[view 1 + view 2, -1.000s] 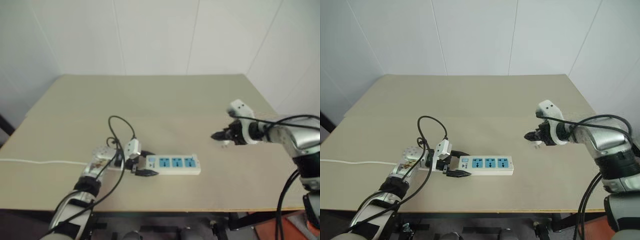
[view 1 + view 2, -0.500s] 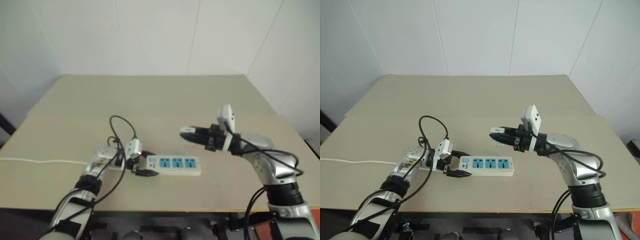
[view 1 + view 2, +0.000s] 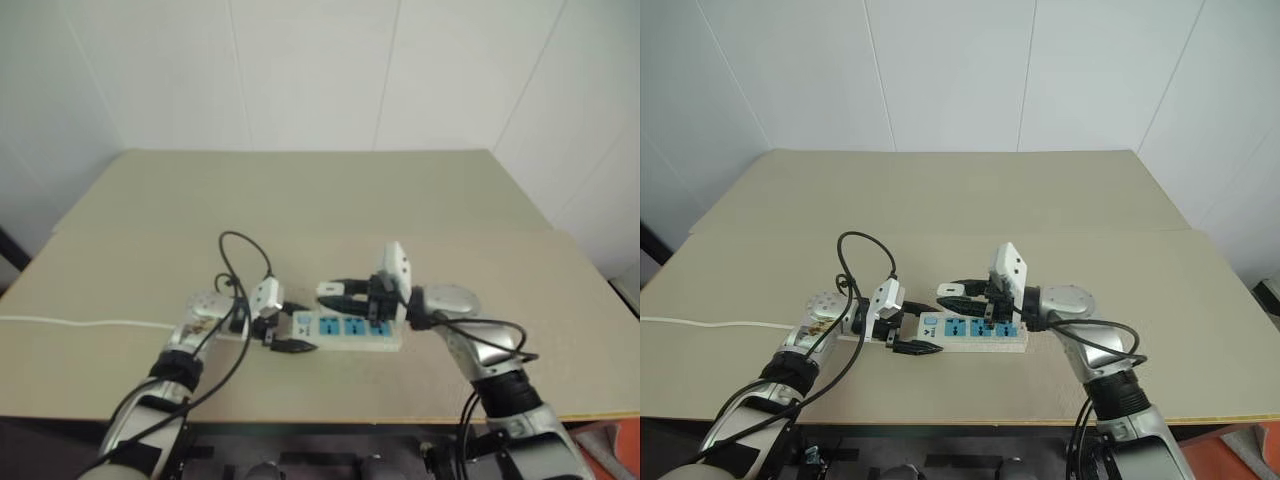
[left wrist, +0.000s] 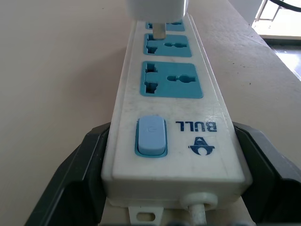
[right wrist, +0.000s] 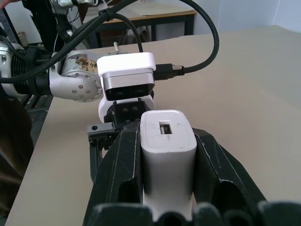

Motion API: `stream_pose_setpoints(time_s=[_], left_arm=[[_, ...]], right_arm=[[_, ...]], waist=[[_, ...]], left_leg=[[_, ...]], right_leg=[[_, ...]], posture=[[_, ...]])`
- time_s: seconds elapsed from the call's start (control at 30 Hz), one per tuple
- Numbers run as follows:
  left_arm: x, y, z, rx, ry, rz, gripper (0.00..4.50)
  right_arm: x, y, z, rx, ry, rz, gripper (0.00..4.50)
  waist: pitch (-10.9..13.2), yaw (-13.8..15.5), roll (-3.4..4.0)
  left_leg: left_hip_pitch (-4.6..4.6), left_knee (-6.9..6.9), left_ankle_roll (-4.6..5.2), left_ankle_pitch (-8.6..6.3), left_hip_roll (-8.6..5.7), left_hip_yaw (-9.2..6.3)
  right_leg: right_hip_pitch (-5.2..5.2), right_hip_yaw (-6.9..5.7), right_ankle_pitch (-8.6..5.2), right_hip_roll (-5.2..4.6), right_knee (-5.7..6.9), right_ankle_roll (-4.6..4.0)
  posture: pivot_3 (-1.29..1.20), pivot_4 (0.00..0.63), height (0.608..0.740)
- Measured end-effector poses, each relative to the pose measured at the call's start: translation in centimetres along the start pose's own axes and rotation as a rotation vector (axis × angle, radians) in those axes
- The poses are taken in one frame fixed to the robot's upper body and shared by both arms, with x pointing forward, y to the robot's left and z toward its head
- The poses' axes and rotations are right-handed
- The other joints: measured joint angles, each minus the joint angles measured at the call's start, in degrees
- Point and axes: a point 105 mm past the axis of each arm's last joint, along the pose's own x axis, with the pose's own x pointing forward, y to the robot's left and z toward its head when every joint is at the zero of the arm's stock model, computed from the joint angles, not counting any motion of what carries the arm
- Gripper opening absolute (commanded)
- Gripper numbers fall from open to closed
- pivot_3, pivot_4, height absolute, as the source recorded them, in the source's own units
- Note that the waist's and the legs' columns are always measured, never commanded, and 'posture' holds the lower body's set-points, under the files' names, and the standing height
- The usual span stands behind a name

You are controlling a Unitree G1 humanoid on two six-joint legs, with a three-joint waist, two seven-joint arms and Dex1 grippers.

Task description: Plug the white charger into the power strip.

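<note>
The right gripper [image 3: 952, 292] is clenched on the white charger [image 5: 168, 155], its two black fingers pressed against the charger's sides, and it reaches in from the right, hanging just above the power strip [image 3: 975, 331] that lies along the near part of the table [image 3: 940, 190]. In the left wrist view the charger's underside and a metal prong hang over the blue sockets at the middle and far end of the strip, with a gap between them, so the plug is not yet seated. The left gripper [image 3: 917, 328] is closed around the strip's switch end, the left end in the scene, one finger on each long side, pinning it flat. The strip's thin white cord [image 3: 700, 323] runs away to the left across the table. The step in hand looks like the final approach: the charger is carried over the sockets but not yet lined up. The next move probably calls for turning the prongs straight down, centring them over one socket's slots, then pressing down firmly while the left gripper steadies the strip.
</note>
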Motion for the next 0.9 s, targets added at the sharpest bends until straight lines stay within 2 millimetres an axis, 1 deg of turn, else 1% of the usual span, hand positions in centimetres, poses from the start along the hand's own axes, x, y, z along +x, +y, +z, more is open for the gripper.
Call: stream_pose_setpoints(time_s=[0.2, 0.4, 0.53, 0.9], left_arm=[[0.0, -0.1, 0.0, -0.007, 0.003, -0.002, 3.31], [0.0, -0.2, 0.0, -0.009, 0.004, -0.003, 3.31], [-0.1, -0.2, -0.1, -0.012, 0.009, -0.002, 3.31], [-0.2, -0.2, -0.1, -0.008, 0.020, -0.003, 3.31]], right_arm=[[0.6, 0.4, -0.1, -0.054, -0.013, 0.024, 1.16], [0.9, 0.7, -1.9, -0.051, 0.031, 0.043, 1.16], [1.2, 0.4, -2.0, -0.036, 0.021, 0.022, 1.16], [0.9, -0.1, -2.3, -0.058, 0.021, 0.022, 1.16]], waist=[[0.00, -0.03, 0.00], [0.00, -0.07, 0.00], [0.00, -0.22, 0.00], [0.00, -0.48, 0.00]], left_leg=[[0.01, -0.01, 0.00, 0.00, 0.00, -0.01], [0.02, 0.00, 0.00, 0.00, 0.00, 0.00], [0.07, -0.01, 0.00, 0.00, 0.00, -0.01], [0.12, -0.01, 0.00, 0.00, 0.00, -0.01]], right_leg=[[0.00, -0.01, 0.00, 0.00, 0.00, 0.00], [0.01, 0.00, 0.00, 0.00, 0.01, 0.00], [0.03, 0.00, 0.00, 0.00, 0.04, -0.01], [0.09, 0.00, 0.00, 0.00, 0.03, -0.01]], posture=[[0.00, 0.150, 0.740], [0.00, 0.150, 0.740], [0.00, 0.150, 0.740], [0.00, 0.150, 0.740]])
